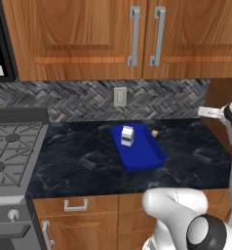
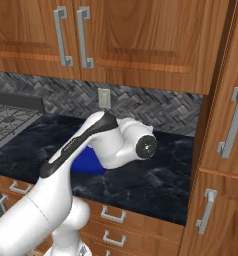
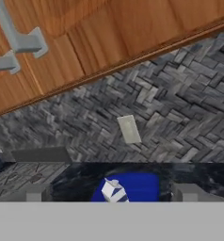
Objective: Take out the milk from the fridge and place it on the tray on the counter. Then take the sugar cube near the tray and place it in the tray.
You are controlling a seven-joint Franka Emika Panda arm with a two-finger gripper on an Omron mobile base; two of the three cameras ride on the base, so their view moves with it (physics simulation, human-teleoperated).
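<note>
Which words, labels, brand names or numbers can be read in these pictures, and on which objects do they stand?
None can be read.
Small white carton with dark blue band: no legible print.
Beige wall outlet plate: blank.
Grey stove knobs: any markings are too small to read.

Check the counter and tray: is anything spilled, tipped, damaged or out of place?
Nothing stands out. The milk stands upright in the tray, and the sugar cube sits on the counter just beyond the tray's rim.
</note>
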